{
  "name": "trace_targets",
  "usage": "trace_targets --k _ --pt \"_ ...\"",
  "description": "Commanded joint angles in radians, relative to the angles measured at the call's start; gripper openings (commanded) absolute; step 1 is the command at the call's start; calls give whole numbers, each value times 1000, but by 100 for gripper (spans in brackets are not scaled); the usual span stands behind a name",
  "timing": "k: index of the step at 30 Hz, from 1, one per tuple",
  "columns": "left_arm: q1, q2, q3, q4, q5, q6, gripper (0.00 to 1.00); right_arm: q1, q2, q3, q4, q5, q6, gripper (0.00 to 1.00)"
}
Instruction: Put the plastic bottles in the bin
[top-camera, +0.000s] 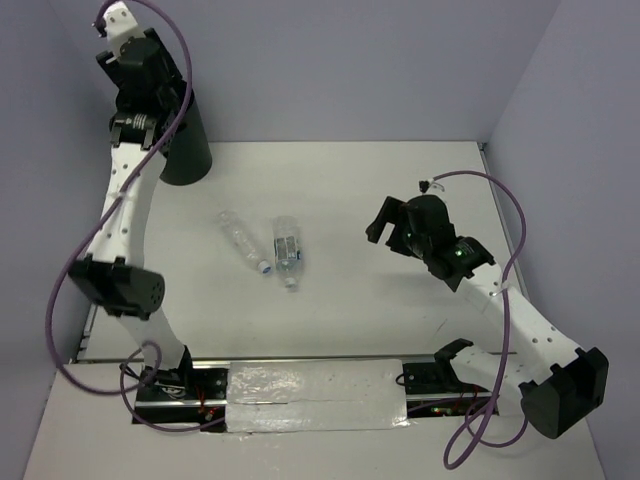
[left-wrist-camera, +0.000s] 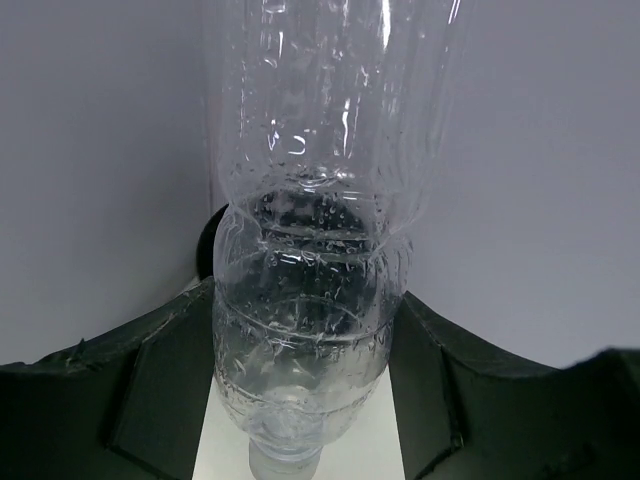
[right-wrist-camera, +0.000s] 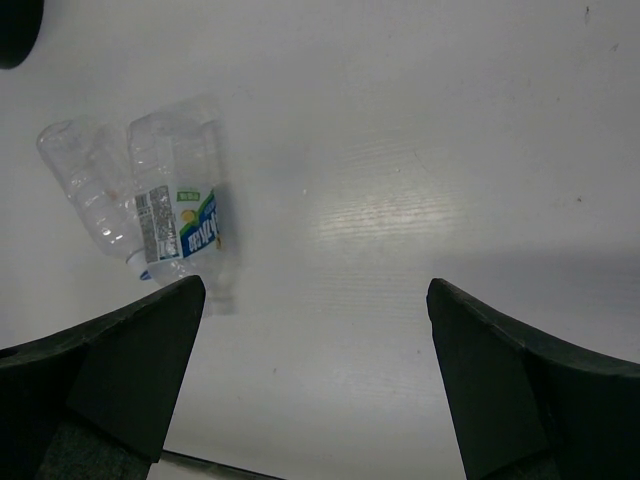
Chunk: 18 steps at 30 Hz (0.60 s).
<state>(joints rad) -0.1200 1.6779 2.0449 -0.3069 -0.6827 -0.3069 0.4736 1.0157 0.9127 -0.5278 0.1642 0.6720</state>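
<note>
Clamped between the left gripper's (left-wrist-camera: 300, 395) dark fingers (left-wrist-camera: 140, 400), a clear bottle (left-wrist-camera: 320, 200) fills the left wrist view, its neck end farthest from the lens and its crinkled body rising toward it. In the top view that wrist sits high over the black bin (top-camera: 190, 155), and the left arm (top-camera: 120, 210) crosses the bin's left side, hiding part of it. Two more bottles lie on the white table (top-camera: 380, 180) near the bin, to its right and nearer the arm bases: a plain bottle (top-camera: 240, 240) closer to the bin, and a blue-labelled bottle (top-camera: 287, 250) just beside it; whether they touch cannot be told. Both lie between the bin and the right gripper (right-wrist-camera: 315, 295), which hovers spread wide and empty. Farthest from the bin, a silver tape strip (top-camera: 315, 395) lines the near edge.
</note>
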Motion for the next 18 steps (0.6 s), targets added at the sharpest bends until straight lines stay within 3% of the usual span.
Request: trace_targets --k 1,6,12,18 --pt "48 173 199 60 21 97 62 10 15 54 25 -5 23 100" --pt "69 305 290 138 60 153 63 11 66 81 40 -6 14 100" --pt "175 387 281 160 198 5 62 16 129 72 66 -22 14 100" --pt "194 459 288 196 264 6 63 17 159 63 60 -20 1 100"
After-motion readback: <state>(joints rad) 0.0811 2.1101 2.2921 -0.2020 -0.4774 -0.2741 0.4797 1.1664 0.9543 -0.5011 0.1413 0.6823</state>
